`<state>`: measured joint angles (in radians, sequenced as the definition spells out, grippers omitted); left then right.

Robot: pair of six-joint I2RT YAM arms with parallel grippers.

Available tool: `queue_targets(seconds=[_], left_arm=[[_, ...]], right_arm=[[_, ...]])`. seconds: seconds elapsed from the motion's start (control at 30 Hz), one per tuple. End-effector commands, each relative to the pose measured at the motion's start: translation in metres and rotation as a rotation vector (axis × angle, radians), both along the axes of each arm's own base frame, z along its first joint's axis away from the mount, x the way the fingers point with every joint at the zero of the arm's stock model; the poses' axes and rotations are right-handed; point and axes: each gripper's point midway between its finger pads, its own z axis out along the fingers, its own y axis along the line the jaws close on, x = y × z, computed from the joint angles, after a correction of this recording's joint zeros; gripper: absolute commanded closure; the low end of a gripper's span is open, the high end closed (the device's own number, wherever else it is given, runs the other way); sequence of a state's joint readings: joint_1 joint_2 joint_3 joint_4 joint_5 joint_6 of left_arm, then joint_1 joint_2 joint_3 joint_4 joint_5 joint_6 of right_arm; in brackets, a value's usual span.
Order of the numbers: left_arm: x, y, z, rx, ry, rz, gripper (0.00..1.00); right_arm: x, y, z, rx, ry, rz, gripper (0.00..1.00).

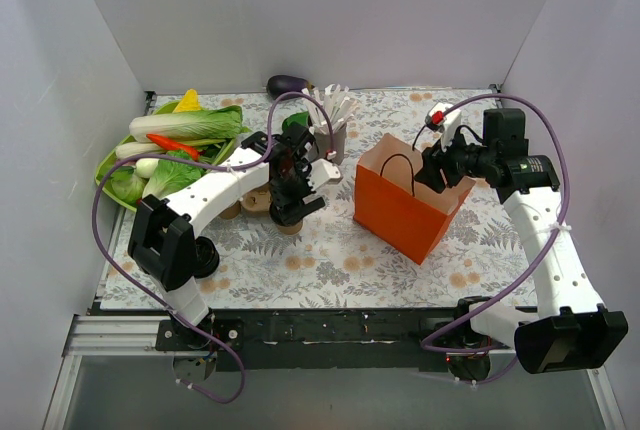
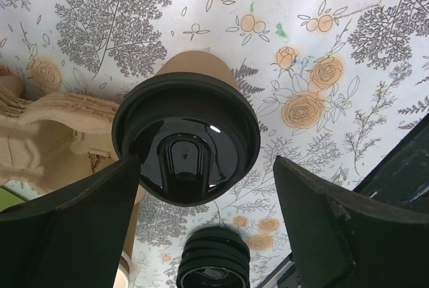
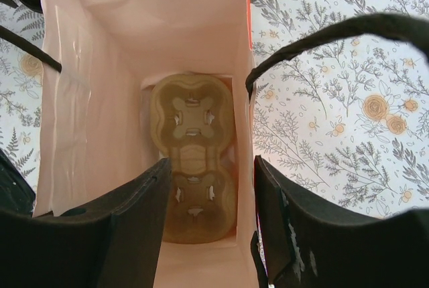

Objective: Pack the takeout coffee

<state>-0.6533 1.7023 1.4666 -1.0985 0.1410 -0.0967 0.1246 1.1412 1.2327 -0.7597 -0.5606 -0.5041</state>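
Observation:
The takeout coffee (image 2: pixel 186 134), a brown paper cup with a black lid, stands on the flowered cloth. My left gripper (image 2: pixel 206 161) is open and hangs just above it, with one finger on each side of the lid. In the top view the cup (image 1: pixel 291 224) shows just under the left gripper (image 1: pixel 290 190). The orange paper bag (image 1: pixel 400 205) stands open at centre right. My right gripper (image 3: pixel 213 164) is open at the bag's rim. Its left finger is inside and its right finger outside the bag's wall (image 3: pixel 242 100). A pulp cup carrier (image 3: pixel 193 161) lies on the bag's floor.
A second pulp tray (image 2: pixel 40 134) lies just left of the cup. A black ribbed lid (image 2: pixel 213 261) sits near the cup. A green plate of vegetables (image 1: pixel 165 150) is at far left, an eggplant (image 1: pixel 288 83) at the back, and a grey cup of white sticks (image 1: pixel 330 130) behind the left gripper.

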Motion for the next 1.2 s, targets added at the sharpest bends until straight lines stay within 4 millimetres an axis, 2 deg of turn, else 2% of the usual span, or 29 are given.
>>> queue_targets(seconds=[0.0,0.2,0.57,0.9,1.07,1.1,1.17], left_arm=[[0.009,0.002,0.027,-0.022,-0.094,0.018,0.2],[0.011,0.007,0.022,0.009,-0.098,0.018,0.2],[0.006,-0.001,0.01,-0.015,-0.041,0.037,0.25],[0.002,-0.001,0.001,-0.002,-0.004,0.055,0.3],[-0.006,0.007,-0.01,0.027,0.027,0.055,0.29],[-0.006,0.008,-0.013,0.033,0.019,0.059,0.26],[-0.003,0.006,-0.009,0.02,0.001,0.069,0.25]], right_arm=[[0.002,0.003,0.023,0.018,-0.06,0.021,0.4],[-0.001,0.002,0.02,0.016,-0.055,0.02,0.4],[-0.003,0.001,0.022,0.012,-0.064,0.018,0.4],[-0.004,0.001,0.025,0.012,-0.071,0.015,0.4],[-0.004,0.001,0.025,0.02,-0.072,0.011,0.4],[-0.004,0.001,0.025,0.02,-0.073,0.009,0.4],[-0.004,0.001,0.025,0.022,-0.069,0.009,0.4]])
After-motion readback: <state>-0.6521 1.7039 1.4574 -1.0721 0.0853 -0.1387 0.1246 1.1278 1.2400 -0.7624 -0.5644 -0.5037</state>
